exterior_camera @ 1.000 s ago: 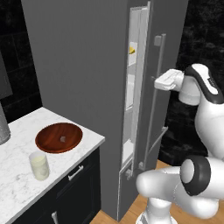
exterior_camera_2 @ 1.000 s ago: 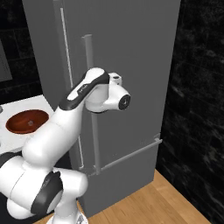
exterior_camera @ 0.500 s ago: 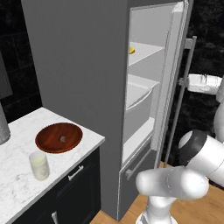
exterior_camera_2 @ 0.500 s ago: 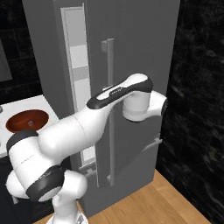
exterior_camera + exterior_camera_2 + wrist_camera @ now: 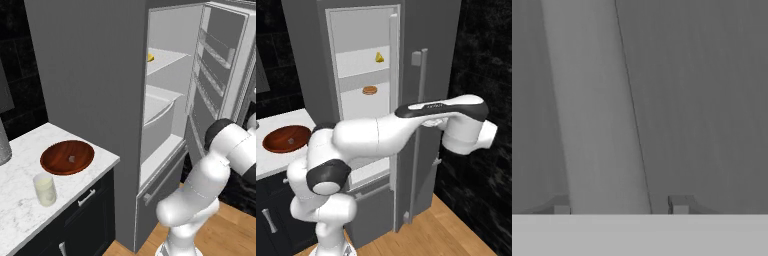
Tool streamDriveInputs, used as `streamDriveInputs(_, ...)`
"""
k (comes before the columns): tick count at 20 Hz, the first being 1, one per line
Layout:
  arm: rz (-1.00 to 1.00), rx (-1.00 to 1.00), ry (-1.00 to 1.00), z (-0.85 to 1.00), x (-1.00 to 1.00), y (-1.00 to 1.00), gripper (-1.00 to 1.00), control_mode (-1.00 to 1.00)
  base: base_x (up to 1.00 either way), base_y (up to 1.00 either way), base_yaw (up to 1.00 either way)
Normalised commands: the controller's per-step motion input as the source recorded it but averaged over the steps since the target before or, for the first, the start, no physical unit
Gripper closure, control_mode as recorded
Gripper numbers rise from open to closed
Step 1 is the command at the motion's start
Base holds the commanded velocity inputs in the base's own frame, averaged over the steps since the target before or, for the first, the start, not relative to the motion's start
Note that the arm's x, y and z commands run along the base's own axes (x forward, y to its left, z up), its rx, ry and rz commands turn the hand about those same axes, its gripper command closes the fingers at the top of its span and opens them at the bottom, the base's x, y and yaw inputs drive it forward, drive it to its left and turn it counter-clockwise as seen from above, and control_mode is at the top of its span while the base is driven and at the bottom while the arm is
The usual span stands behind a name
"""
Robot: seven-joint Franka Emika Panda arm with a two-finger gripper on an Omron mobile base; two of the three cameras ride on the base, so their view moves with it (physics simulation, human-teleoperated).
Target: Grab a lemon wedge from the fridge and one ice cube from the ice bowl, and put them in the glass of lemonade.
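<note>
i see the fridge point(image 5: 95, 75) with its right-hand door point(image 5: 220, 65) swung wide open, white shelves and door racks showing inside. from the right base view, the lemon wedge point(image 5: 379, 58) sits on an upper shelf, a small yellow piece toward the right of that shelf; in the left base view only its yellow edge peeks past the door frame. on the shelf below it, i see a flat round orange-brown item point(image 5: 369, 90) that i cannot identify.

my arm reaches out past the open door, the hand close against the door's outer face. in the hand view the 2 dark finger tips point(image 5: 680, 207) stand on either side of the grey bar handle point(image 5: 597, 110), which runs up between them. there is a visible gap between the right tip and the bar, and the left tip sits just at the bar's edge, so the jaws look parted around the handle rather than clamped on it.

on the white marble counter point(image 5: 20, 210) to the left of the fridge, the ice bowl point(image 5: 67, 157) holds 1 small pale ice cube point(image 5: 72, 159) near its middle. the glass of lemonade point(image 5: 44, 189) stands upright just in front of the bowl, near it but not touching.
</note>
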Motion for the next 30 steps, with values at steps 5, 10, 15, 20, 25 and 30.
streamDriveInputs(5,-0.04,0.00,-0.20,0.83,-0.55,-0.18,-1.00,-1.00,0.00,0.00,0.00)
streamDriveInputs(10,0.00,-0.01,-0.35,0.50,-1.00,0.14,-1.00,-1.00,0.00,0.00,0.00)
streamDriveInputs(15,-0.21,-0.04,-0.18,0.37,-0.81,0.04,-1.00,-1.00,0.00,0.00,0.00)
streamDriveInputs(20,-0.50,-0.01,-0.03,0.12,-0.33,-0.42,-1.00,-1.00,0.00,0.00,0.00)
streamDriveInputs(25,-0.64,-0.05,0.18,0.00,0.09,-0.37,-1.00,-1.00,0.00,0.00,0.00)
streamDriveInputs(30,-0.73,0.00,0.12,0.04,-0.41,-0.01,-1.00,-1.00,0.00,0.00,0.00)
